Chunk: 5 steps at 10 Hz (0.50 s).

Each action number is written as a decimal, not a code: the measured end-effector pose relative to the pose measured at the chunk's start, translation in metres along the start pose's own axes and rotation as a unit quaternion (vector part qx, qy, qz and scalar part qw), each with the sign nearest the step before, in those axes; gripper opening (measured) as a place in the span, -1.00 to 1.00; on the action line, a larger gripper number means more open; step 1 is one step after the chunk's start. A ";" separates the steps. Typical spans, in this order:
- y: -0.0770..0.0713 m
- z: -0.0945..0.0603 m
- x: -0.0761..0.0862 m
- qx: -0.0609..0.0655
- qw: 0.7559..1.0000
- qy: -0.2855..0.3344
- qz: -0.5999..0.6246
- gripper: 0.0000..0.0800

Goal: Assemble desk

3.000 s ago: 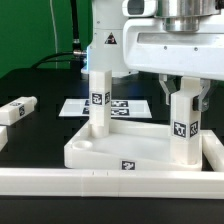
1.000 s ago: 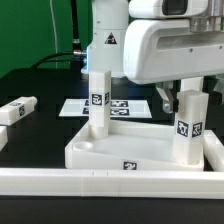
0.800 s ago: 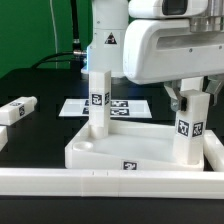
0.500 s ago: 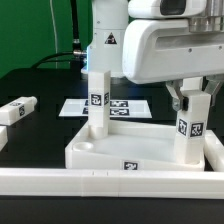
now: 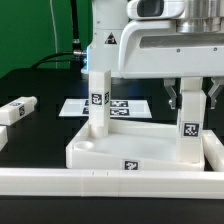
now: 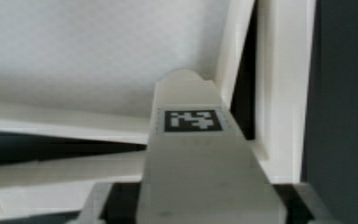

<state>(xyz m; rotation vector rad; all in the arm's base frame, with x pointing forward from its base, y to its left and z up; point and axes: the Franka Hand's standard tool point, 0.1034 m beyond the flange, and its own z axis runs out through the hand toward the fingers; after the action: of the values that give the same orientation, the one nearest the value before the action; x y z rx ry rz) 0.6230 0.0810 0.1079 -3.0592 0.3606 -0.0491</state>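
1. The desk top [image 5: 120,150] lies flat in the lower middle of the exterior view, rim up, inside the white border rails [image 5: 110,183].
2. 1 leg [image 5: 97,100] stands upright in the back socket, left of center. A 2nd leg [image 5: 190,125] stands in the socket at the right of the frame.
3. The claw [image 5: 191,92] sits over the top of that right leg, its 2 fingers [image 5: 171,97] pressed to the leg's sides: clamped on it. The wrist view shows the same leg [image 6: 194,150] running straight down between them.
4. The step in hand looks like screwing this leg home. To do it well, keep the leg plumb over its socket, turn about the leg's own axis, and press down lightly so the thread bites.
5. Risk: any tilt could cross the thread or drag the slab sideways.
6. Another leg [image 5: 17,110] lies loose at the left edge, and the marker board [image 5: 108,106] lies behind the slab.
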 end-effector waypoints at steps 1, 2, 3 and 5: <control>0.000 0.000 0.001 0.000 0.999 0.001 0.039 -0.28; 0.001 0.000 0.002 0.001 0.996 0.005 0.094 -0.28; 0.000 0.000 0.002 0.001 0.991 0.007 0.133 -0.28; 0.007 -0.001 0.004 -0.009 0.979 0.012 0.204 -0.27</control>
<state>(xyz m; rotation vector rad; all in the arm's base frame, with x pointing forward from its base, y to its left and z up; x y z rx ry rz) 0.6254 0.0735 0.1082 -2.9358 0.9847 -0.0633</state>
